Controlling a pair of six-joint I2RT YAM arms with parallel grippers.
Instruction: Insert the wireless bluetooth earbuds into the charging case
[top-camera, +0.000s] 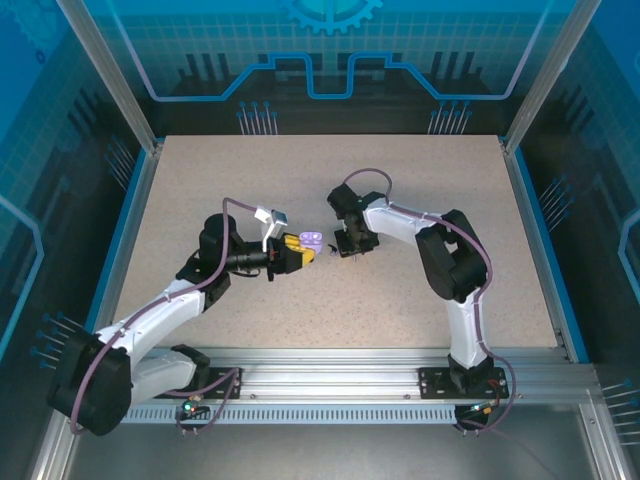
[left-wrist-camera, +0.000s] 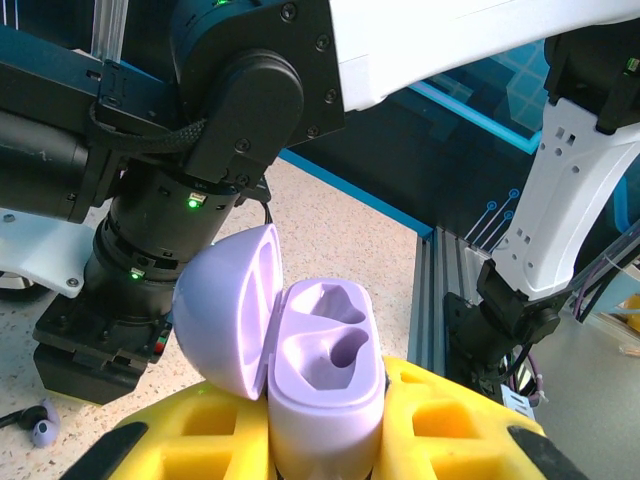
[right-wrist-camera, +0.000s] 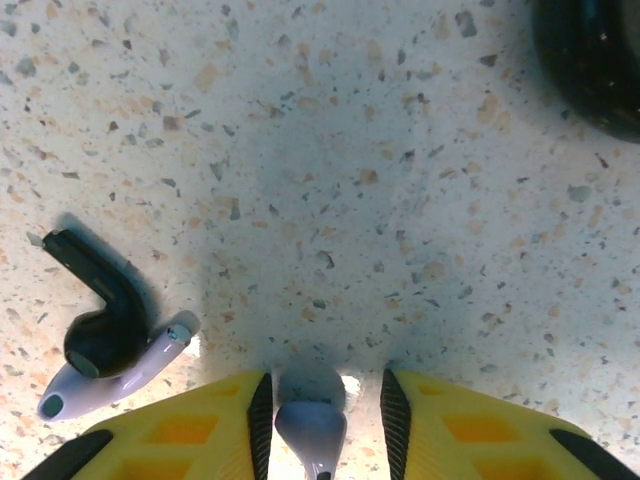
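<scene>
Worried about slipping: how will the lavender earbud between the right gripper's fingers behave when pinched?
The lavender earbud looks glossy and rounded, so it may squirt from the right gripper. Tiny, so probably light and easily nudged.

The case (left-wrist-camera: 325, 370) is lavender, the fingers (right-wrist-camera: 480, 430) yellow, the earbud (right-wrist-camera: 310, 425) between them lavender, the earbud (right-wrist-camera: 100, 310) left of them black.

No lettering, brand, number or label can be read on anything in these views. The one sign is a pale blue gear emblem (top-camera: 330, 12) printed on the far wall panel (top-camera: 200, 40), above circuit-style lines (top-camera: 328, 95); it carries no letters.
</scene>
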